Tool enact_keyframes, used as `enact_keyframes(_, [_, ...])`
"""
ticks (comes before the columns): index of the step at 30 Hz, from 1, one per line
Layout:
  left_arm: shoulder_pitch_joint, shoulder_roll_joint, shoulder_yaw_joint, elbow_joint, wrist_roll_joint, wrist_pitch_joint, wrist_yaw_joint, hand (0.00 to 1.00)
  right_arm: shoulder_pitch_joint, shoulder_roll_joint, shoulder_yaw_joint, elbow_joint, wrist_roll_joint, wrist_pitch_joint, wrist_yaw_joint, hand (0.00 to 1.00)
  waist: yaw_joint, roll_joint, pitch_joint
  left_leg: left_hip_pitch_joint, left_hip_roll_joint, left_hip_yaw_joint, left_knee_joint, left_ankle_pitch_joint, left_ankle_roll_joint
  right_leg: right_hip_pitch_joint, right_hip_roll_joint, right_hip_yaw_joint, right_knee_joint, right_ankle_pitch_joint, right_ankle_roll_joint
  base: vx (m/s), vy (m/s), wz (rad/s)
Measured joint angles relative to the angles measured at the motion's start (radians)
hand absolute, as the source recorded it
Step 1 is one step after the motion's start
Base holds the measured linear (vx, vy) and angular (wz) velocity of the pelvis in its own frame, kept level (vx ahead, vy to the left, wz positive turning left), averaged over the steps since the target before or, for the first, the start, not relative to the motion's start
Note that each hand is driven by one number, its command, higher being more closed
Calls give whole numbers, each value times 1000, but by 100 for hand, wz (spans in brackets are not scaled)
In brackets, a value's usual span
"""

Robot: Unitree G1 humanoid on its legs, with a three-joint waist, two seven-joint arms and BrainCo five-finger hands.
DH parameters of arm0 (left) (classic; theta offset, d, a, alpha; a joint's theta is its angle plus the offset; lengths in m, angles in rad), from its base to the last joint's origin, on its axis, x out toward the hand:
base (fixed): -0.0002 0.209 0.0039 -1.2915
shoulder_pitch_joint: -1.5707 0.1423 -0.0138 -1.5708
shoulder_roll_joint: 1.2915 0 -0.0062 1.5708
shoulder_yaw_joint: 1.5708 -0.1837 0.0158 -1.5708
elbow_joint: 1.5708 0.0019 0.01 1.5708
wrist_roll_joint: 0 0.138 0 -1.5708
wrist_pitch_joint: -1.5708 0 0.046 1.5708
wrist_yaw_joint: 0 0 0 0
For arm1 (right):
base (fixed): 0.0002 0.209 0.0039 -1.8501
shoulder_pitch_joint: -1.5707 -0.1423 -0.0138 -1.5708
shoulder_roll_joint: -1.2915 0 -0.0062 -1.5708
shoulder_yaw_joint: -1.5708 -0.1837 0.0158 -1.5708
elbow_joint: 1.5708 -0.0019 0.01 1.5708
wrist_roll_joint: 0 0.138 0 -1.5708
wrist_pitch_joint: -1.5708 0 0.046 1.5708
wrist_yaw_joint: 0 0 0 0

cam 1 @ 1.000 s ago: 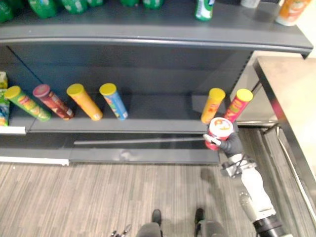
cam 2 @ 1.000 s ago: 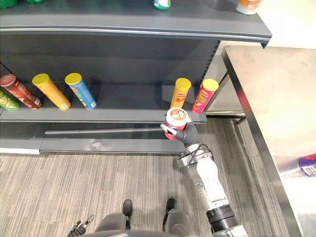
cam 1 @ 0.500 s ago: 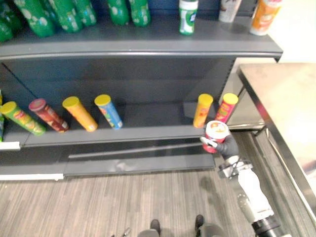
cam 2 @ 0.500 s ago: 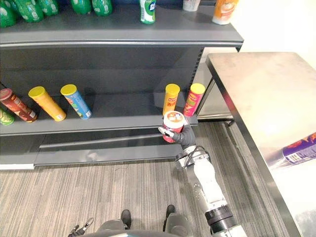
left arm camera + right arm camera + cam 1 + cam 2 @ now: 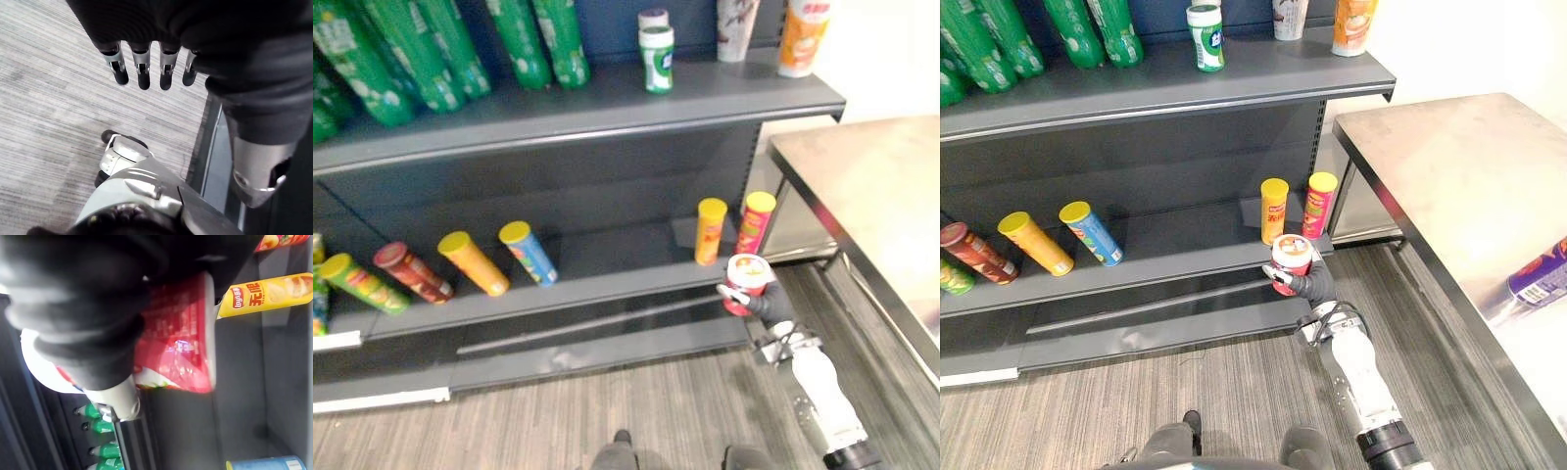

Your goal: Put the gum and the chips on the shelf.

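- The left hand [image 5: 142, 66] hangs over the floor [image 5: 49, 98], its fingers straight and loose, carrying nothing;
- the right hand [image 5: 1318, 286] has its fingers clenched round the red chips can [image 5: 1290, 262], lid upward, just in front of the lower shelf [image 5: 1185, 235] and, as far as I can judge, not resting on it;
- just behind it, a yellow can [image 5: 1274, 209] and a pink can [image 5: 1318, 203] stand side by side on that shelf; a blue can [image 5: 1092, 233] and an orange can [image 5: 1035, 243] lean further left;
- on the upper shelf [image 5: 1263, 78], a green-and-white gum tub [image 5: 1205, 37] stands upright, right of the green bottles [image 5: 1087, 29]; so the gum half looks done;
- what seems left: setting the chips down beside the standing cans and letting go.
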Motion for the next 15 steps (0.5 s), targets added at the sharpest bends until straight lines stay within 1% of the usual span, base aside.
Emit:
enact_keyframes(1, [-3, 6, -6, 2, 10, 0, 0, 0, 4, 0, 0, 0, 0, -1, 5, 100, -4, -3, -2, 0, -12, 8, -1, -5, 8, 2, -13, 5, -20, 4, 6, 135, 363, -33])
enact_keyframes(2, [-15, 19, -19, 4, 15, -1, 3, 0, 11, 2, 0, 0, 0, -5, 10, 100, -10, -20, -12, -1, -35, 31, -6, -11, 18, 4, -38, 26, -56, 18, 21, 141, 313, -23])
enact_keyframes(3, [-28, 22, -32, 4, 16, -2, 4, 0, 17, 4, 1, 0, 0, -7, 12, 100, -11, -24, -15, -4, -57, 48, -8, -20, 34, 9, -60, 40, -91, 33, 24, 141, 299, -23])
enact_keyframes(4, [-34, 22, -38, 4, 16, -2, 4, 0, 19, 6, 2, 0, -1, -7, 12, 100, -11, -25, -15, -5, -66, 57, -7, -25, 42, 14, -70, 47, -107, 47, 28, 143, 255, -18])
enact_keyframes(5, [-39, 25, -49, 3, 23, -5, 4, 0, 21, 17, 4, 0, -4, -7, 11, 100, -11, -24, -16, -2, -83, 67, -6, -35, 57, 27, -88, 53, -135, 76, 46, 155, 204, -19])
enact_keyframes(6, [-41, 32, -60, 1, 26, -12, 4, 0, 20, 34, 4, 0, -11, -8, 8, 100, -8, -23, -18, -1, -90, 81, -5, -43, 63, 28, -98, 53, -148, 93, 42, 160, 176, -21])
enact_keyframes(7, [-41, 33, -62, -1, 29, -15, 5, 0, 19, 41, 5, 0, -11, -10, 5, 100, -5, -22, -19, 0, -90, 85, -5, -48, 66, 26, -98, 52, -149, 106, 42, 173, 133, -19])
enact_keyframes(9, [-40, 34, -69, -5, 59, -25, 5, 0, 16, 46, 5, 2, -11, -12, -13, 100, -4, -18, -20, 6, -90, 86, -5, -55, 75, 13, -92, 43, -123, 130, 27, 167, 96, -11])
enact_keyframes(11, [-39, 35, -69, -7, 75, -30, 4, 0, -8, 46, 4, 33, -11, -14, -24, 100, 4, -18, -20, 41, -69, 95, -11, -57, 78, -30, -69, 23, -13, 162, -21, 184, 91, -18])
enact_keyframes(12, [-39, 35, -69, -10, 83, -30, 4, 0, -17, 46, 4, 37, -11, -15, -26, 100, 7, -19, -19, 53, -61, 101, -14, -57, 78, -39, -65, 18, 12, 172, -31, 150, 33, -32])
enact_keyframes(13, [-40, 36, -68, -13, 91, -29, 4, 0, -36, 49, 6, 44, -11, -23, -26, 100, 16, -17, -18, 75, -46, 115, -25, -58, 81, -59, -57, 7, 51, 189, -33, 107, -6, -37])
enact_keyframes(14, [-40, 30, -67, -16, 91, -29, 5, 0, -61, 60, 7, 57, -11, -27, -23, 100, 16, -8, -14, 91, -29, 128, -35, -58, 82, -64, -51, -21, 44, 180, -33, 84, -12, -41])
enact_keyframes(15, [-41, 31, -66, -17, 91, -30, 5, 0, -79, 69, 8, 68, -11, -27, -19, 100, 18, -11, -15, 96, -19, 139, -39, -58, 82, -69, -44, -33, 28, 178, -34, 44, -43, -33])
